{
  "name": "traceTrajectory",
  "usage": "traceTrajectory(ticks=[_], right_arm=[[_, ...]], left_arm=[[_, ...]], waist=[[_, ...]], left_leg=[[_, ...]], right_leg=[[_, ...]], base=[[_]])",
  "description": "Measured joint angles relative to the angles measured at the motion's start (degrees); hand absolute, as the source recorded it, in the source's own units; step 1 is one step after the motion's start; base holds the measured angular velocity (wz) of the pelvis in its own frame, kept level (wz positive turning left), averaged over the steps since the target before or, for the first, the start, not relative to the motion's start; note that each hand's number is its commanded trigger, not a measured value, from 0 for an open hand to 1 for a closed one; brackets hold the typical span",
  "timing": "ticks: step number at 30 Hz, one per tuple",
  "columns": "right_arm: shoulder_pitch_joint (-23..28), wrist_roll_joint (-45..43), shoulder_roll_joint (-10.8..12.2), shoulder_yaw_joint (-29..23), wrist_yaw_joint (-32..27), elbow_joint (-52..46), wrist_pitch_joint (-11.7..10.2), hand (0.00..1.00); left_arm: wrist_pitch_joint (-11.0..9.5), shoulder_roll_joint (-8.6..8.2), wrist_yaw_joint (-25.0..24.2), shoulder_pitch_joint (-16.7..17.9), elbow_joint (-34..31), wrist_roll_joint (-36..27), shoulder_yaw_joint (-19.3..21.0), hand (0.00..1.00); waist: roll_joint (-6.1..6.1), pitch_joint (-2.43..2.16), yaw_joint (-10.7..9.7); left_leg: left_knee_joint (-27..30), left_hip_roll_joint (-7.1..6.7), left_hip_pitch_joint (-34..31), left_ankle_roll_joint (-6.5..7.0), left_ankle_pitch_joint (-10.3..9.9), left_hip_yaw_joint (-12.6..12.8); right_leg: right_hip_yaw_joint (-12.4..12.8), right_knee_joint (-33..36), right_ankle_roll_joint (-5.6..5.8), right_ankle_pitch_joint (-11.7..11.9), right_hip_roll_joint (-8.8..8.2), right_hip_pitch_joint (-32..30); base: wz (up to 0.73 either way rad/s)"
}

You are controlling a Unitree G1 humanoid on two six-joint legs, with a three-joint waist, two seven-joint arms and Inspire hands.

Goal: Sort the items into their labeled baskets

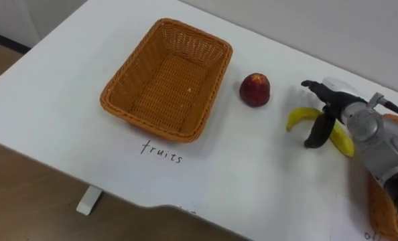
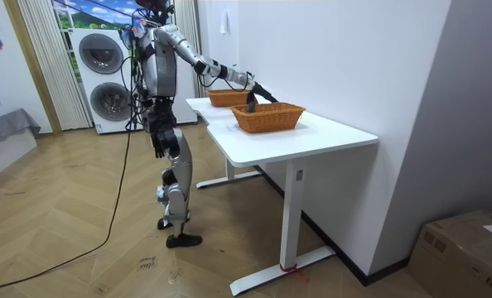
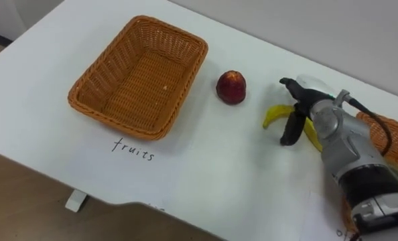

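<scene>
On the counter [image 1: 252, 181] the empty basket [image 1: 211, 94] sits to the robot's left. The apple [image 1: 254, 90] lies just beside its right wall, not touching. Farther right lies the banana [image 1: 301, 115], with the right hand [image 1: 336, 100] over its middle. A second basket [image 3: 394, 140] stands at the far right, behind that arm. The washing machines [image 2: 105, 79] stand behind the robot.

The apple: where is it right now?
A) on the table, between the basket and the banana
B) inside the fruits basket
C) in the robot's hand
A: the apple sits on the white table, with the empty fruits basket on its left and the banana on its right.
</scene>
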Motion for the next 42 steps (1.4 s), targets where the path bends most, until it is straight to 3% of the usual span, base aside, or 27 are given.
traceTrajectory(ticks=[6,11,29,42], right_arm=[[0.0,0.0,0.0,0.0,-0.9,0.5,0.1,0.0],[-0.9,0.0,0.0,0.0,-1.2,3.5,0.5,0.0],[-3.2,0.3,0.0,2.1,-1.5,9.0,0.6,0.0],[-5.4,3.4,-0.2,2.1,4.8,13.8,0.5,0.0]], left_arm=[[0.1,-0.02,0.2,0.0,0.1,0.0,-0.1,0.0],[0.2,-0.04,0.5,0.1,0.1,0.0,-1.2,0.0],[1.1,-0.03,0.8,-1.6,0.1,-0.3,-2.3,0.0],[1.8,0.46,-0.7,-2.2,2.6,0.4,-3.5,0.0]], waist=[[0.31,0.23,0.2],[0.11,0.08,1.4],[-0.16,-0.12,1.4],[-0.14,-0.08,1.4]], left_leg=[[0.0,0.0,-0.4,-0.07,0.0,-0.4],[0.1,-0.02,-0.5,-0.19,0.1,-0.5],[0.8,-0.03,-0.8,-0.24,0.1,-0.7],[0.9,-0.05,-0.6,-0.4,0.3,-1.8]], right_leg=[[-0.3,0.0,0.0,0.0,0.0,0.0],[-0.4,0.0,-0.13,0.1,0.05,-0.1],[-0.3,0.1,-0.37,0.2,0.07,0.1],[-1.3,0.0,-0.37,0.2,0.08,0.7]], base=[[0.04],[0.01],[0.01],[0.03]])
